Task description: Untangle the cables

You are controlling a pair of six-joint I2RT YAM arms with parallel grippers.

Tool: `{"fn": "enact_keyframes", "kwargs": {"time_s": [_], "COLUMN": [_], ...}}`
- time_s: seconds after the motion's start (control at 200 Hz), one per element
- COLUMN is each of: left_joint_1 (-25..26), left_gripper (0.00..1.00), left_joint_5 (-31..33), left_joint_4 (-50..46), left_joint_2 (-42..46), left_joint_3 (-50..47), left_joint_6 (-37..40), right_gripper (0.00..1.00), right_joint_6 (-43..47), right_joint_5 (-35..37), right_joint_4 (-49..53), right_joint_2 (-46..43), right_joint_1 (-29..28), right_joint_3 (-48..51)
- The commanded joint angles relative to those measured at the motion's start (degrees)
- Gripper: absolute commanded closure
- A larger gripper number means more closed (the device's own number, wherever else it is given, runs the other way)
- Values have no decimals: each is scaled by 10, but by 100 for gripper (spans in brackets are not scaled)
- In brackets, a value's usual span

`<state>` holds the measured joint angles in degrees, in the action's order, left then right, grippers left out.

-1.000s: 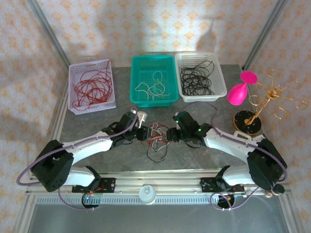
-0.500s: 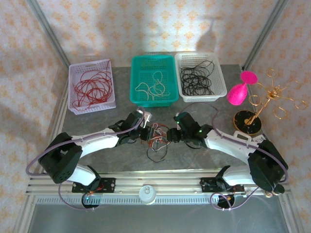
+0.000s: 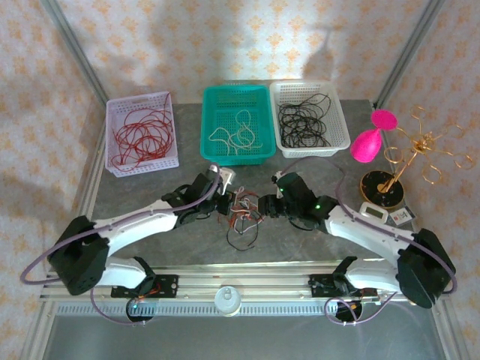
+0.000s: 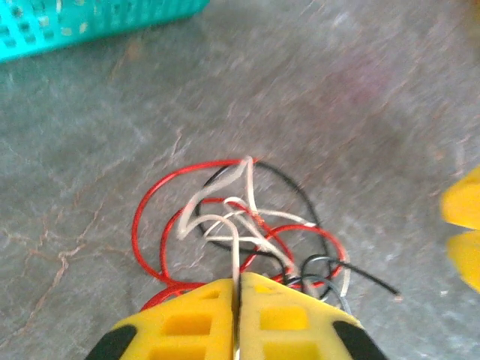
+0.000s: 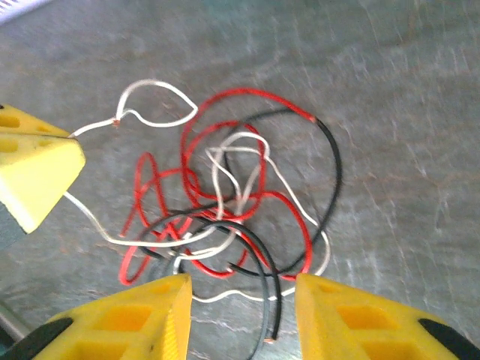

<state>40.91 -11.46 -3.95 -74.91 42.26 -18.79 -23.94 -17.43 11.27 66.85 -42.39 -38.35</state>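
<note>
The cables (image 3: pixel 241 214), a small knot of curly red, black and white wires, lie on the grey bench (image 3: pixel 150 187) at its middle, between the two arms and nearer than the row of baskets. The left pincer (image 4: pixel 238 279) reaches in from the left of the knot with its yellow fingers (image 4: pixel 195 315) pressed together, and a white wire (image 4: pixel 234 244) rises out of the tangle straight into the seam between them, so it is clamped on that strand. From the right wrist camera the same strand runs from the tip of that pincer, makes a small loop and stops at its free end, while another length runs from the pincer into the bunch. The right pincer (image 5: pixel 241 289) comes from the right with its jaws standing moderately apart, holding nothing; the near edge of the knot lies in the gap, and the cut end of a black wire (image 5: pixel 271 330) points between the two fingers, touching neither as far as can be seen. Red loops make up the far and left part of the tangle, black arcs its near side, and white strands thread through the centre. At the far side stand a lilac basket (image 3: pixel 112 161) of red wires on the left, a teal basket (image 3: pixel 259 154) with white wires in the middle, and a white basket (image 3: pixel 339 135) of black wires to its right. Farther right are a pink balloon-shaped object (image 3: pixel 370 142) and a gold wire stand (image 3: pixel 409 161).
</note>
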Motion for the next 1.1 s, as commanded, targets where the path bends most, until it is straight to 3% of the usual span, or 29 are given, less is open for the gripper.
{"fn": "enact_keyframes", "kwargs": {"time_s": [0.0, 0.125, 0.295, 0.596, 0.886, 1.096], "left_joint_1": [5, 5, 6, 6, 6, 6], "left_gripper": [97, 100, 100, 100, 100, 100], "left_joint_5": [14, 6, -24, -35, -44, -63], "left_joint_4": [-32, -36, -2, -10, 7, 21], "left_joint_2": [46, 93, 163, 201, 216, 224], "left_joint_3": [19, 37, 34, 66, 86, 100], "left_joint_6": [10, 11, 16, 20, 5, -13], "right_gripper": [58, 54, 41, 43, 43, 41], "right_joint_6": [18, 51, 2, 10, 102, 169], "right_joint_5": [5, -12, -51, -118, -272, -260], "right_joint_4": [-108, -231, -351, -367, -446, -474], "right_joint_2": [-40, -54, -50, -30, 6, 29], "right_joint_1": [-2, -2, 13, 14, -35, -43], "right_joint_3": [14, 29, 31, 30, 53, 40]}}
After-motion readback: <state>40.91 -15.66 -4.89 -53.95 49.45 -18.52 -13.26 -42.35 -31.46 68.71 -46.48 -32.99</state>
